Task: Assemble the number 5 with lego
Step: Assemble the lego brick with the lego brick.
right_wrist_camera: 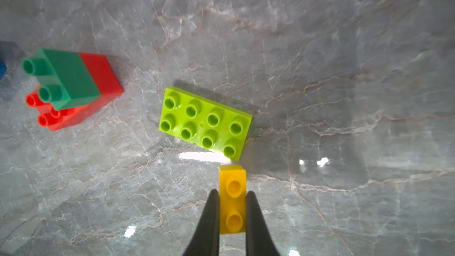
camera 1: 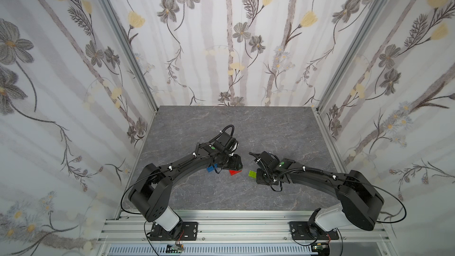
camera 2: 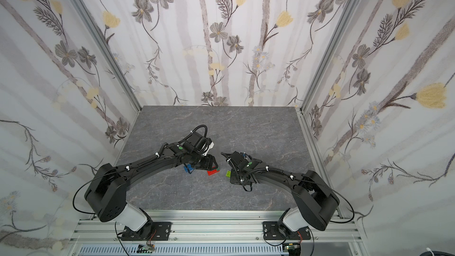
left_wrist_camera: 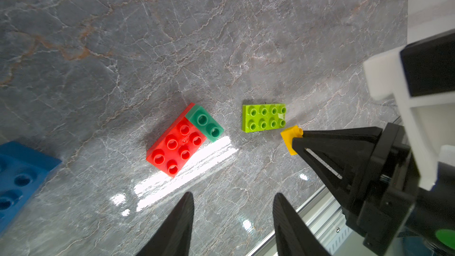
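Lower left of the left wrist frame: blue brick (left_wrist_camera: 22,176) on the marbled surface (left_wrist_camera: 123,45). Centre: red brick (left_wrist_camera: 176,150) with dark green brick (left_wrist_camera: 205,123) stacked on one end. Right of it: lime-green brick (left_wrist_camera: 264,117). Left end effector (left_wrist_camera: 232,217) released, empty; right end effector (right_wrist_camera: 232,214) grasping the yellow brick (right_wrist_camera: 232,198) beside the lime-green one.

I see glossy, smooth plastic on the red brick (left_wrist_camera: 176,147), dark green brick (left_wrist_camera: 205,123), lime-green brick (right_wrist_camera: 205,124) and yellow brick (right_wrist_camera: 232,199). The grey marbled tabletop (left_wrist_camera: 123,57) is polished, mirroring lights. Black fingers (right_wrist_camera: 209,222) look matt.
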Robot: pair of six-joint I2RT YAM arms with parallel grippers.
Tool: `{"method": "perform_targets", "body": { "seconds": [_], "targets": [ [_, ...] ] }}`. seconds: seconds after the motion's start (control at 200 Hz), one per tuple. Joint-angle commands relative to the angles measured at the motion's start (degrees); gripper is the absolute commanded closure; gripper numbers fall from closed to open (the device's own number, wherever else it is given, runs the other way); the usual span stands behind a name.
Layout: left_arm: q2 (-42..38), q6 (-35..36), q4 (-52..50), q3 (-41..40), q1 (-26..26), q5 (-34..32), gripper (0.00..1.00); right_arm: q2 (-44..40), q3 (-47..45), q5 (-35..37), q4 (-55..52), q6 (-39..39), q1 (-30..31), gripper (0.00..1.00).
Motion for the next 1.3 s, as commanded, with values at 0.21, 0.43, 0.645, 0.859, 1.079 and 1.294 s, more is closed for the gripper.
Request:
{"method": "perform_targets", "body": {
  "seconds": [0.21,0.43,0.645,0.859,1.079,1.294],
  "targets": [
    [0.62,-0.06,0.19,0.12,0.04,-1.07,0.48,0.76,0.18,2.33,-0.82,0.14,-0.45,0.86],
    [0.22,-0.16,-0.07,-0.45,0.04,-1.67,0.48,2.88,2.9,4.2,-0.82,-1.32,-2.14,0.86],
    [-0.04,-0.21,-0.26,-0.77,0.04,-2.18,0.48,4.01,4.81,4.68,-0.82,-3.33,-2.92,0.86],
    [-0.7,-0.38,0.06,-1.02,0.04,-3.01,0.48,0.54,4.83,7.16,-1.07,-6.83,-2.73,0.86],
    [-1.45,-1.18,1.25,-1.85,0.04,-3.09,0.48,1.36,5.8,11.81,-0.37,-12.53,-2.2,0.86],
    [-2.2,-1.91,1.43,-2.75,0.04,-3.47,0.48,2.75,5.08,12.81,2.43,-13.63,-2.15,0.86]
  ]
}}
